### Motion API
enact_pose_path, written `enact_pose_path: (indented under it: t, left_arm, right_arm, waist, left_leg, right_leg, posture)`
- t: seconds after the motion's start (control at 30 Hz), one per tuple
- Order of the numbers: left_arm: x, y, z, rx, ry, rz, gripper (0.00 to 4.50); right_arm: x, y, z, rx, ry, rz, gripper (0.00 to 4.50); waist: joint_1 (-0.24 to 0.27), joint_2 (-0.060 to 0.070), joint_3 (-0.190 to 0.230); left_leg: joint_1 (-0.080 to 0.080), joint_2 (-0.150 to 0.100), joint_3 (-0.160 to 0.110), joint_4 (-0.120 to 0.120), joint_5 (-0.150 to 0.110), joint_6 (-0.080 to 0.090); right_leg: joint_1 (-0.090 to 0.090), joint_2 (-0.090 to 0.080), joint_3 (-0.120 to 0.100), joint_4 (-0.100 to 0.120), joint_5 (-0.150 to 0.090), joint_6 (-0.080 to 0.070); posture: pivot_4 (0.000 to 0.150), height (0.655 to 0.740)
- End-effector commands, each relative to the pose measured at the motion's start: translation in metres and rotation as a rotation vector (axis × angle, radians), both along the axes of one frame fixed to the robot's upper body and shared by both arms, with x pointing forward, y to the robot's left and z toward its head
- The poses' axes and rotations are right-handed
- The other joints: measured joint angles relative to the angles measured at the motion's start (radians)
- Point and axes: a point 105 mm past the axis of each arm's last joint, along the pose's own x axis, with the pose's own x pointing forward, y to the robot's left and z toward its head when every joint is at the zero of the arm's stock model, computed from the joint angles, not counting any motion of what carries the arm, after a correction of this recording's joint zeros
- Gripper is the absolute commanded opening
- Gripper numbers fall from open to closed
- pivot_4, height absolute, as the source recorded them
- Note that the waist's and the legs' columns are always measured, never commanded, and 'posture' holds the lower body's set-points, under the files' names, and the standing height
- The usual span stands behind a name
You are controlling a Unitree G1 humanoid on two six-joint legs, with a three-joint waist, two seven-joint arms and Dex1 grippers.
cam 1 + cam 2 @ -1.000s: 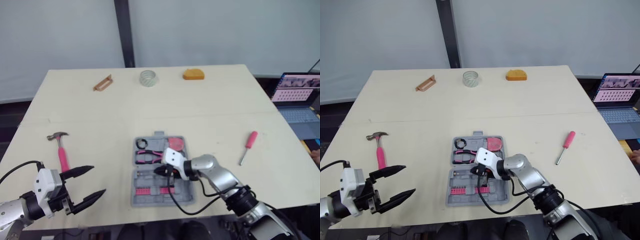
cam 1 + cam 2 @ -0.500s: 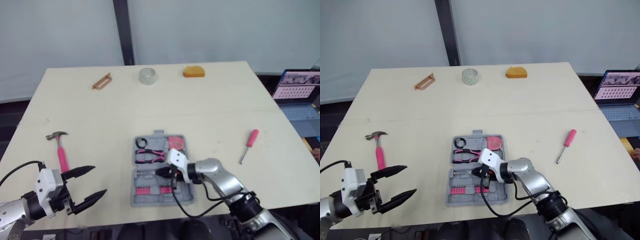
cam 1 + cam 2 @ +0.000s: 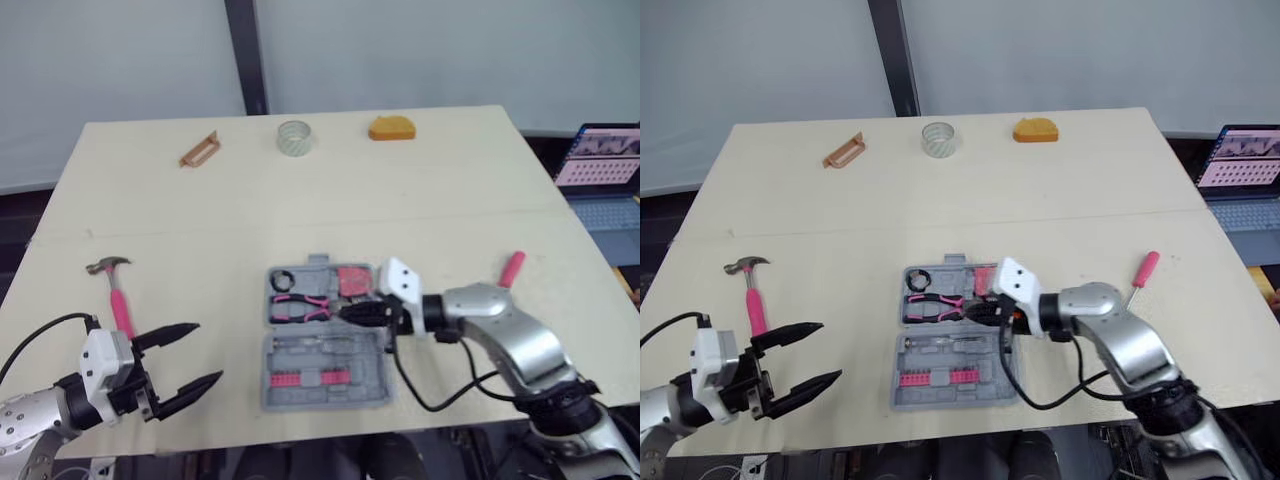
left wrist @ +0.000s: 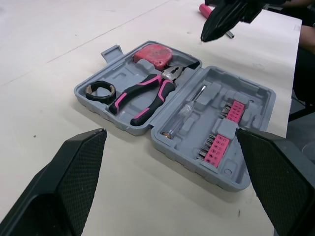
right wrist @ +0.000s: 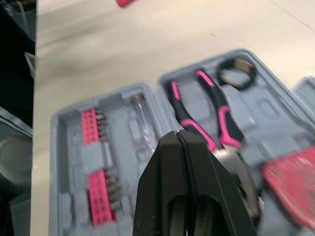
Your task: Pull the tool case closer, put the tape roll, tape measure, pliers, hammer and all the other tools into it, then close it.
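Risk: right pincer, shut empty over the seated pliers, may knock them loose; left pincer gapes wide.

An open laptop sits off the right edge of the table

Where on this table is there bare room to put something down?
Widest: the table band between the tape roll and the tool case. Also bare between hammer and case. Crowded over the case, at the right claw.
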Motion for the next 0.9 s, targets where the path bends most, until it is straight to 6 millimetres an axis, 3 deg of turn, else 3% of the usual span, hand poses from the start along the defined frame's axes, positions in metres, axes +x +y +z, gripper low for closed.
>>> enact_pose_path:
  t: [0.03,0.13,0.23,0.43,0.6,0.9]
  left_arm:
    - [-0.005,0.007,0.002,-0.011,0.015,0.004,4.5]
    - [-0.01,0.018,-0.005,0.013,0.04,0.033,4.5]
    - [-0.015,0.025,-0.011,0.025,0.054,0.043,4.5]
    - [-0.024,0.03,-0.025,0.04,0.037,0.083,4.5]
    - [-0.037,0.03,-0.034,0.041,0.078,0.077,4.5]
    - [-0.037,0.025,-0.029,0.047,0.055,0.062,4.5]
  right_arm:
    - [-0.011,-0.019,0.008,-0.008,-0.048,0.0,0.04]
    - [-0.021,-0.045,-0.006,-0.062,0.039,-0.053,0.04]
    - [-0.026,-0.061,-0.013,-0.083,0.089,-0.103,1.29]
    - [-0.043,-0.091,-0.038,-0.118,0.112,-0.15,4.36]
    - [-0.053,-0.098,-0.042,-0.109,0.073,-0.15,4.44]
    - [-0.053,-0.101,-0.049,-0.124,0.077,-0.152,4.44]
  waist:
    - [0.005,-0.001,0.001]
    - [0.006,-0.002,0.001]
    - [0.006,-0.003,0.002]
    - [0.017,-0.004,0.003]
    - [0.017,-0.005,0.003]
    - [0.017,-0.005,0.004]
  left_leg:
    - [0.0,0.0,0.0,0.0,0.0,0.0]
    - [0.0,0.0,0.001,0.0,0.0,0.0]
    - [0.001,0.0,0.002,0.001,0.0,0.0]
    - [0.0,0.0,0.002,0.003,0.0,0.002]
    - [0.0,0.0,0.002,0.005,0.0,0.002]
    - [0.0,0.0,0.002,0.005,0.0,0.002]
  right_leg:
    - [0.0,0.0,0.0,0.0,0.0,0.0]
    - [0.0,0.0,0.0,0.0,0.0,0.0]
    - [0.0,0.0,0.001,0.0,0.001,0.0]
    - [0.001,0.0,0.001,-0.001,0.004,0.0]
    - [0.001,0.0,0.002,0.0,0.004,0.0]
    - [0.001,0.0,0.002,0.0,0.004,0.0]
  posture:
    - [0.15,0.74]
    - [0.15,0.74]
    - [0.15,0.74]
    - [0.15,0.74]
    - [0.15,0.74]
    - [0.15,0.74]
